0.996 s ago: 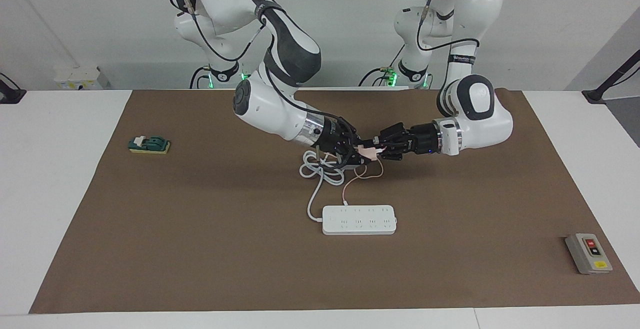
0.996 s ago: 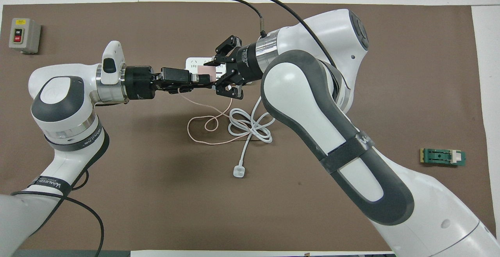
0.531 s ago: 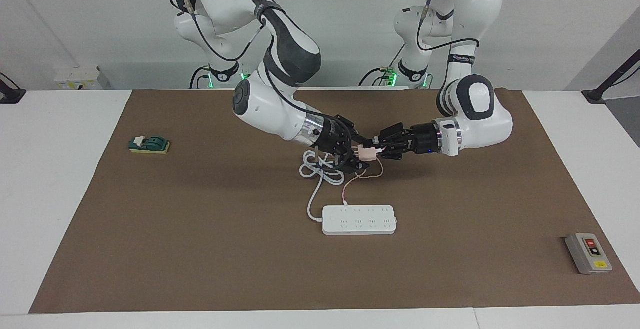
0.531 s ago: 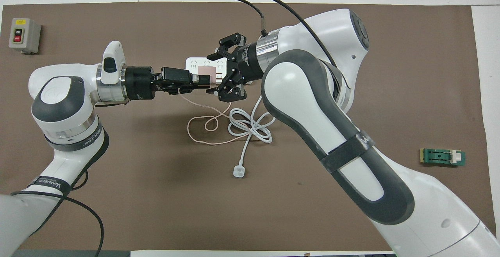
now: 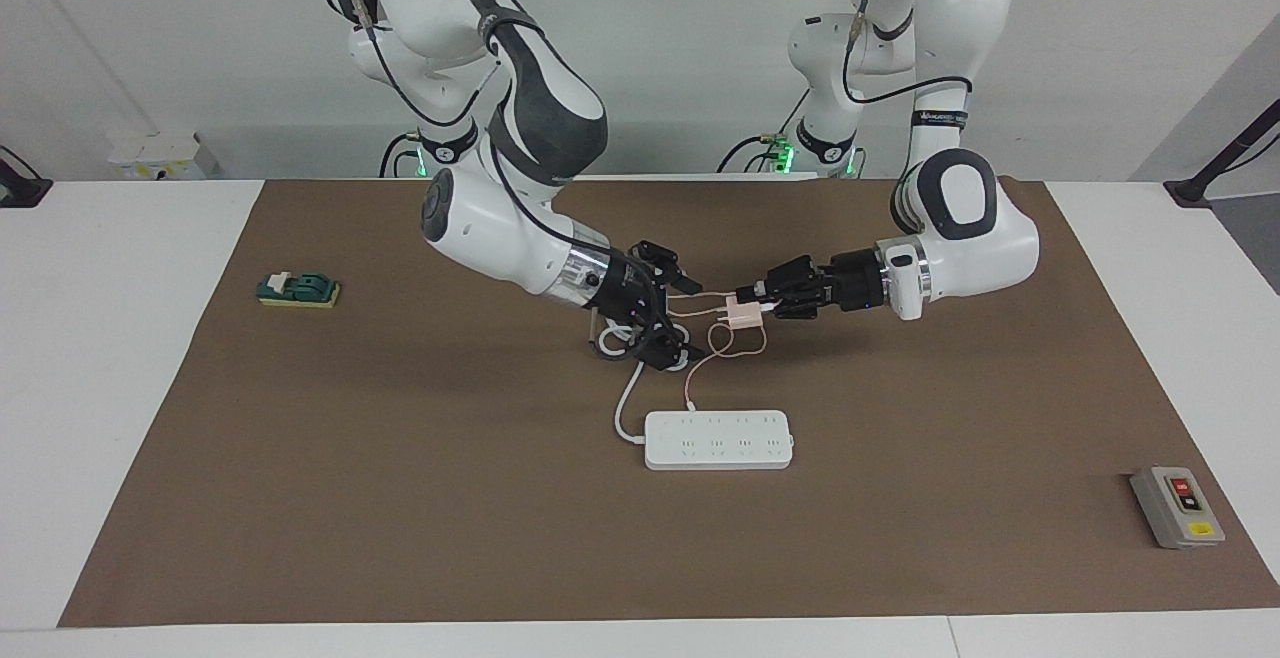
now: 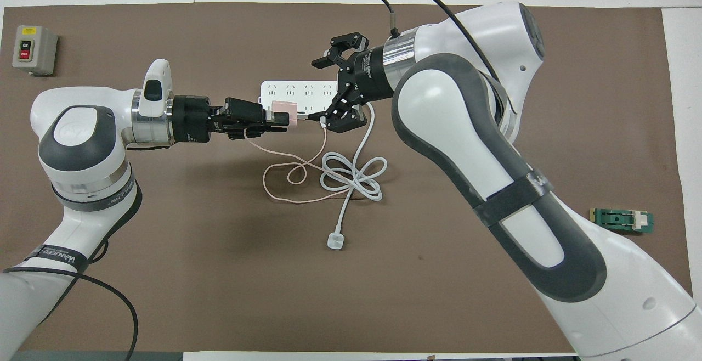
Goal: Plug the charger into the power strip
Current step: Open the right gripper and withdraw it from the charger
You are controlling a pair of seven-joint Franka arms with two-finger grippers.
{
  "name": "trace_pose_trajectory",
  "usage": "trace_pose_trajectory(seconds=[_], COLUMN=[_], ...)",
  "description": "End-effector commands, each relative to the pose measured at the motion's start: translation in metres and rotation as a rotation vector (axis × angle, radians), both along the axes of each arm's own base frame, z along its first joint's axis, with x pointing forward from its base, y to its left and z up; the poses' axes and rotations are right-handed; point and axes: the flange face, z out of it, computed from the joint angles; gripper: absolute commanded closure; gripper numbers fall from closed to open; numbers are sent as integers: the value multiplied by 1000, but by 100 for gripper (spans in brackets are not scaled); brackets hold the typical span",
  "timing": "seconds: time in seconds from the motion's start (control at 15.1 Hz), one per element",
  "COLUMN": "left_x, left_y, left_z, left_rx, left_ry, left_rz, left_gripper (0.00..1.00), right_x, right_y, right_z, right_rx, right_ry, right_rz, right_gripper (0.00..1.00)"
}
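Note:
The charger (image 5: 742, 314), a small pale pink cube, hangs in the air with my left gripper (image 5: 750, 304) shut on it, over the loops of its thin pink cable (image 5: 737, 341). In the overhead view the charger (image 6: 284, 110) sits at the tip of the left gripper (image 6: 278, 119). My right gripper (image 5: 688, 320) stands open a short way from the charger and holds nothing; from above the right gripper (image 6: 324, 93) gapes wide beside it. The power strip (image 5: 718, 439), a flat white bar, lies on the mat farther from the robots, partly covered from above (image 6: 296, 88).
The strip's thick white cord (image 6: 354, 177) is coiled on the mat and ends in a white plug (image 6: 334, 241). A grey button box (image 5: 1178, 506) sits toward the left arm's end. A green block (image 5: 298, 289) lies toward the right arm's end.
The right gripper has opened, let go of the charger and drawn back toward its own end. The left gripper keeps hold of the charger and has shifted slightly with it.

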Motion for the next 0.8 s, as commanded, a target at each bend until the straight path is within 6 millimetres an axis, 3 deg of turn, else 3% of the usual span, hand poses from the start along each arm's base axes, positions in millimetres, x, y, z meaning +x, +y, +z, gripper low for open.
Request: trace_pose_trajectory(seconds=[0.0, 0.13, 0.33, 0.53, 0.73], left_x=[4, 7, 20, 24, 34], left_y=[12, 25, 45, 51, 57], left_z=[4, 1, 11, 16, 24], left_rx=[112, 213, 358, 468, 597], left_ry=[-12, -15, -10, -11, -88], left_rz=[2, 3, -4, -24, -102], left_gripper=[100, 100, 100, 100, 100], right_x=[8, 13, 19, 26, 27], right_y=[-31, -55, -77, -110, -130], right_z=[15, 26, 46, 56, 62], right_rx=[6, -41, -122, -182, -270], right_ry=[19, -18, -64, -125, -247], right_rz=[-30, -38, -2, 9, 104], right_gripper=[0, 0, 0, 0, 0])
